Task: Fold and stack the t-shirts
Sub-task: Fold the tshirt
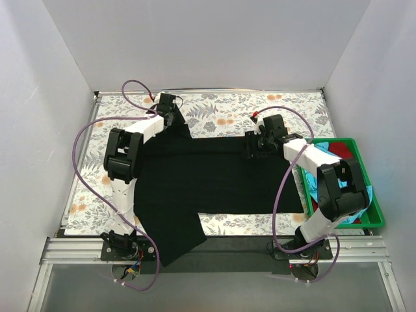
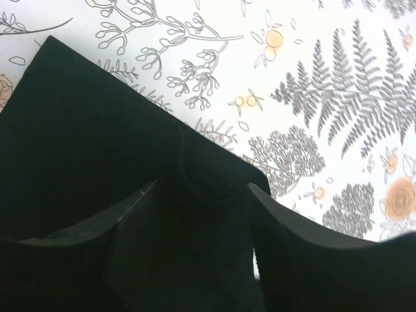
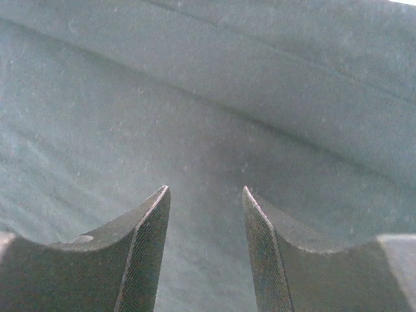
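Black t-shirt point(image 1: 214, 179) spread flat, floral table point(image 1: 292, 107) (white walls point(image 1: 208, 39) around)

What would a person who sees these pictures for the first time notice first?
A large black shirt lies spread across the flowered table, a corner reaching past the near edge. The left gripper and right gripper sit at its far edge. At the right, a green tray holds red cloth and turquoise cloth.

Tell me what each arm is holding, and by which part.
Nothing is clamped. Left fingers straddle the far edge of the black t-shirt; right fingers stand open above its cloth.
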Controlling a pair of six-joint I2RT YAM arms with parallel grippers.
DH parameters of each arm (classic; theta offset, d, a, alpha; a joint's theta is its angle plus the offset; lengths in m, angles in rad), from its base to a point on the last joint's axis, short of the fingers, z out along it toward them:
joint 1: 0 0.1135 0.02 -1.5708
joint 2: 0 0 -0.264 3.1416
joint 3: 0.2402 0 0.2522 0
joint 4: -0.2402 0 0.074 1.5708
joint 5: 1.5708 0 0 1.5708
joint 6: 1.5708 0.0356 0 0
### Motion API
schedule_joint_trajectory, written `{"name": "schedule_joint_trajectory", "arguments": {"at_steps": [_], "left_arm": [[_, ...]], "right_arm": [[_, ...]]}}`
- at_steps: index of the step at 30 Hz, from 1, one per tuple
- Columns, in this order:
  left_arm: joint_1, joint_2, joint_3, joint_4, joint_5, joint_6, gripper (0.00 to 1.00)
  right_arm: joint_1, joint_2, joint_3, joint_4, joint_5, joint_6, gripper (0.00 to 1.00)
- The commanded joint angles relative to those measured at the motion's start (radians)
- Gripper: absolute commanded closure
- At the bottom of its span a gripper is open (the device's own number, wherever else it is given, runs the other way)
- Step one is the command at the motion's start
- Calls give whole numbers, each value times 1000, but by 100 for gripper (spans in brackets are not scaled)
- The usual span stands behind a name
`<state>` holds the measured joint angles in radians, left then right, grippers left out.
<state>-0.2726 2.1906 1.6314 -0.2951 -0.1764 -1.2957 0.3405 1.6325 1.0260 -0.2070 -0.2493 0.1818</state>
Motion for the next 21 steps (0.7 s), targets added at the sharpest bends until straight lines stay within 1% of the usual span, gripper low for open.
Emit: {"name": "schedule_joint_trajectory", "arguments": {"at_steps": [1, 4, 6, 7, 11, 14, 16, 18, 19, 20, 21], "left_arm": [[-5, 10, 64, -10, -71, -8, 51], [-5, 35, 84, -9, -72, -10, 55], [-5, 49, 88, -9, -72, -7, 61], [-7, 52, 87, -9, -71, -5, 73], [-14, 12, 45, -12, -69, -2, 100], [-25, -81, -25, -15, -75, -2, 100], [-37, -179, -79, -21, -74, -13, 100], [-43, -245, -160, -35, -72, -59, 100], [-48, -317, -188, -45, -68, -80, 100], [-50, -353, -259, -45, -46, -102, 100], [-51, -392, -295, -42, -23, -140, 100]], "right_arm": [[6, -66, -30, 21, 7, -8, 53], [8, -94, -50, 20, 10, -8, 53], [8, -108, -56, 20, 12, -10, 53], [8, -112, -61, 20, 10, -11, 53], [8, -126, -70, 20, 15, -12, 52], [8, -134, -69, 20, 13, -11, 52], [8, -141, -66, 20, 16, -13, 52], [9, -152, -66, 20, 19, -16, 52], [9, -155, -67, 20, 21, -18, 53], [9, -161, -69, 20, 19, -19, 53], [9, -164, -72, 20, 18, -18, 52]]}}
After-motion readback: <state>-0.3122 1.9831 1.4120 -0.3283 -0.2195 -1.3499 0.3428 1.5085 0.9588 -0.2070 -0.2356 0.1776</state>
